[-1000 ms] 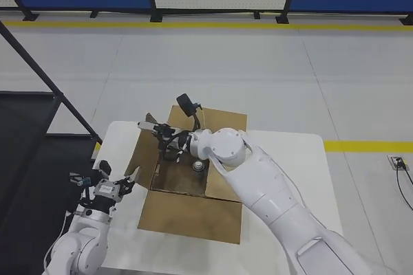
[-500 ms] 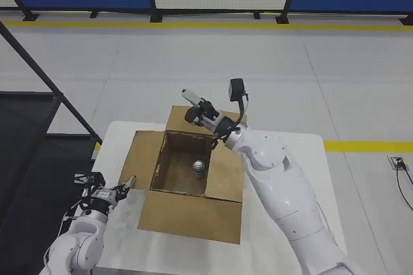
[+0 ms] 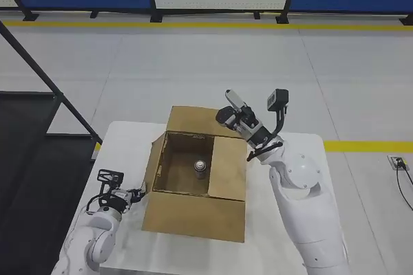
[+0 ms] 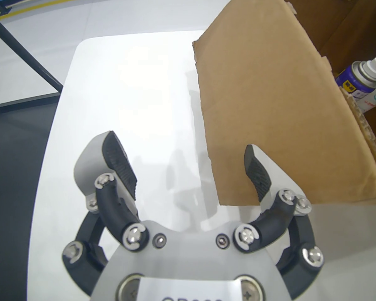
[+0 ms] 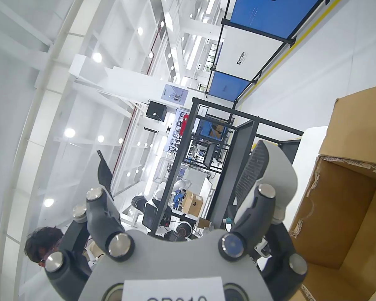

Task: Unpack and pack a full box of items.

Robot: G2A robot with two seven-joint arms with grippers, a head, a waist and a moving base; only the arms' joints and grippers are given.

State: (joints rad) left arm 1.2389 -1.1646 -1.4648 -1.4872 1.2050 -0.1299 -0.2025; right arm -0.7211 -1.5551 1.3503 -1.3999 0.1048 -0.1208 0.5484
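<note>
Your right gripper (image 5: 181,158) is spread wide with nothing between its pads, and your left gripper (image 4: 188,164) is spread and empty too. What matters is the spray can (image 3: 201,166). It stands upright on the floor of the box (image 3: 193,216), roughly in the middle, cap up, so its long axis runs straight up toward the open top. Outward from the can, the box walls ring it on every side. The left flap (image 4: 269,95) stands raised at the box's left side. Your left gripper is low over the table (image 3: 124,148) just outside that flap, one pad right beside its lower corner, so flap and wall lie between it and the can. Your right gripper hangs high over the box's far right corner, pointing away from the box toward the room. I judge the right arm better placed: you would turn it downward and come in through the open top, closing across the can's sides.
</note>
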